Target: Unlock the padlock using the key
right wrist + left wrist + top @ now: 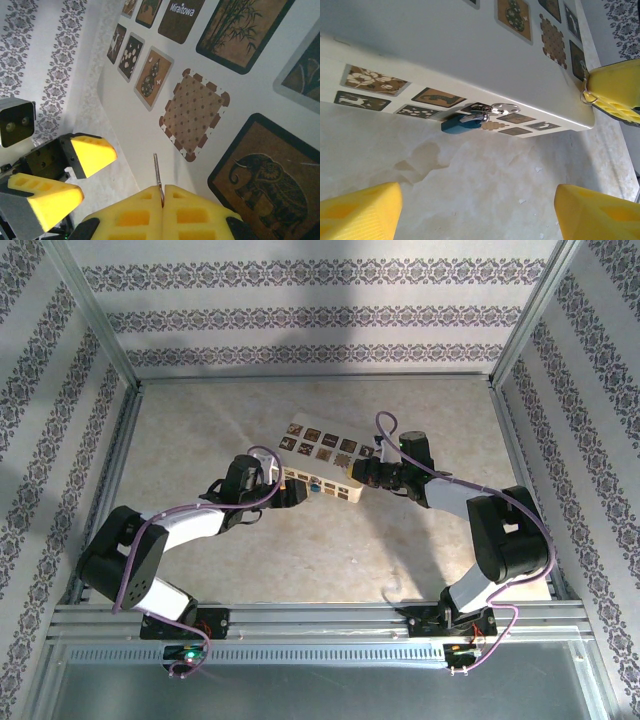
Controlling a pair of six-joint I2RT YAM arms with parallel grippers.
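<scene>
On the side face of the cream-coloured box with dark picture tiles [445,45], the small blue-bodied padlock [461,124] hangs by its silvery shackle, resting against the tiled wall just above the table. My left gripper [477,199] faces it with jaws spread wide, one yellow pad on either side of the lock and holding nothing. My right gripper [163,194] has its pads pressed together on the thin silvery-grey metal key [156,170], whose blade sticks out ahead of them. It sits at the box's right end, apart from the lock.

As I judge it, the step in hand is bringing the key to the keyway, which I cannot make out from here. I should first close my left pads on the blue body so the lock cannot swing. Then I should line the blade up along the body's axis and push it straight in before turning. So slim a key could pivot between soft pads, so the approach wants to be slow and square.
</scene>
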